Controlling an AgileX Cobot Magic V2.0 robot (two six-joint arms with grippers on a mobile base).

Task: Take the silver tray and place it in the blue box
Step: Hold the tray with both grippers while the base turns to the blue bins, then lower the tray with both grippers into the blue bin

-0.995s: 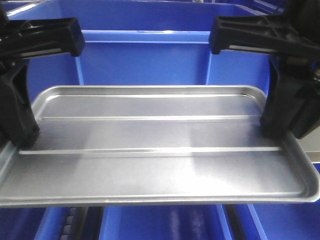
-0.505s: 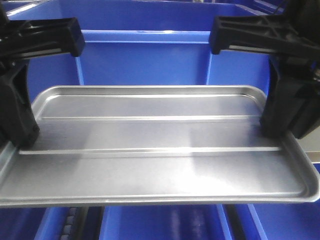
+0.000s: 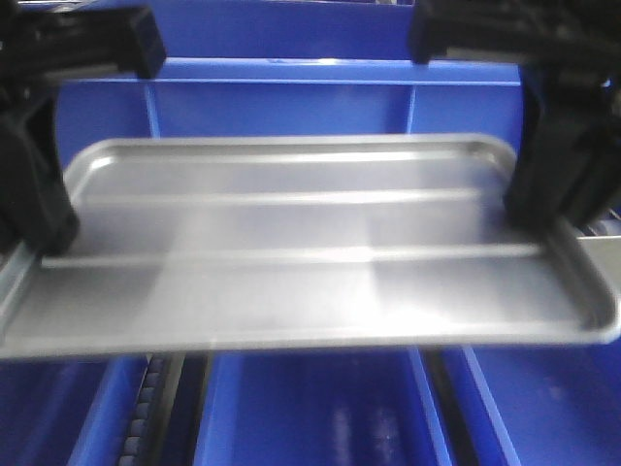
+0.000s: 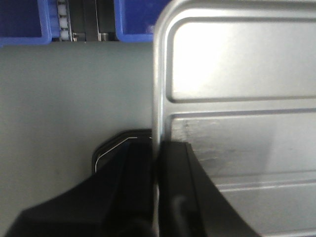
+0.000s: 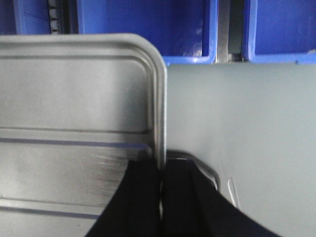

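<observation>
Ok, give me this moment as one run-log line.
phase: carry | silver tray: held by both ends, not yet in blue box | left gripper: shut on rim | right gripper: shut on rim

A plain grey surface [image 4: 59, 98] spreads beneath both wrist cameras. Beyond the grey surface's far edge, a black track of small pale rollers [image 4: 63, 19] runs away from it, with a dark rail [image 4: 91, 19] just beside the rollers. The front view is blurred.

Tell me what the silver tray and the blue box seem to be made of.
The silver tray is likely thin metal with a shiny finish: bright glare, pressed ribs. The blue box is probably moulded plastic: uniform colour, soft sheen, ribbed wall.
</observation>
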